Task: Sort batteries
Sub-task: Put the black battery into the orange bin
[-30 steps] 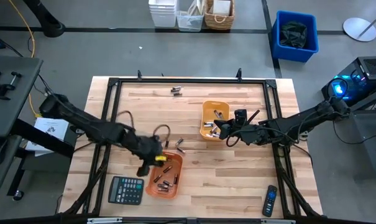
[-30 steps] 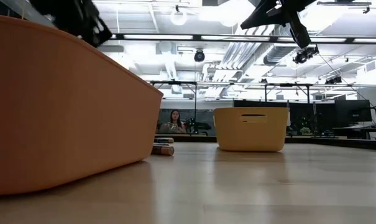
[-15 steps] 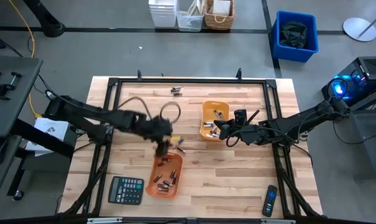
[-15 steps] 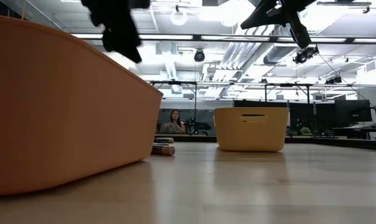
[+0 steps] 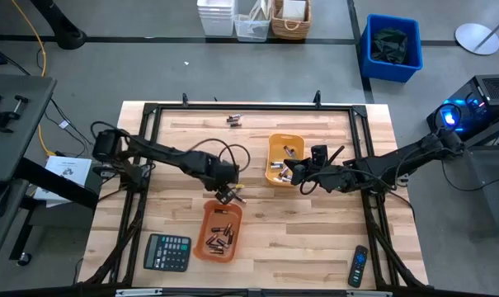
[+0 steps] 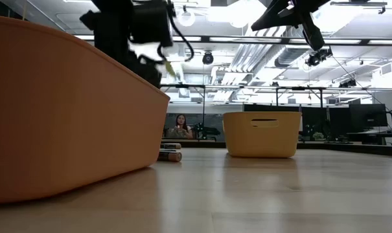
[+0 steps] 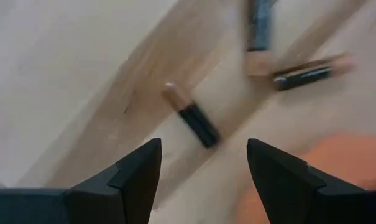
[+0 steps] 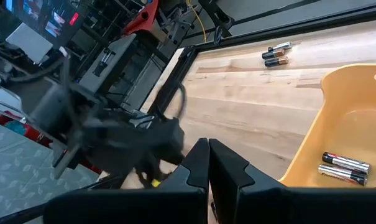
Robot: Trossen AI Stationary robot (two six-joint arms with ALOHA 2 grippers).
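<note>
Several small dark batteries lie in the near orange tray [image 5: 218,233], and a few more in the far yellow tray [image 5: 284,157]. Loose batteries [image 5: 237,195] lie on the wood between the trays. My left gripper [image 5: 227,195] hovers just above them, open. In its wrist view a battery [image 7: 191,116] lies on the table ahead of the gap between the fingers, untouched; two others [image 7: 311,71] lie beyond. Three more batteries [image 5: 233,120] rest near the far edge. My right gripper [image 5: 287,173] is shut and holds nothing, at the yellow tray's near side.
A black calculator [image 5: 167,252] lies left of the orange tray and a black remote [image 5: 359,266] at the near right corner. A black frame [image 5: 233,106] runs round the tabletop. In the low view the orange tray's wall [image 6: 66,110] fills the left; a person [image 6: 181,126] sits far behind.
My left gripper has swung from over the orange tray's left rim toward the table's far and right side. It now stands over the loose batteries between the trays. My right arm has kept still.
</note>
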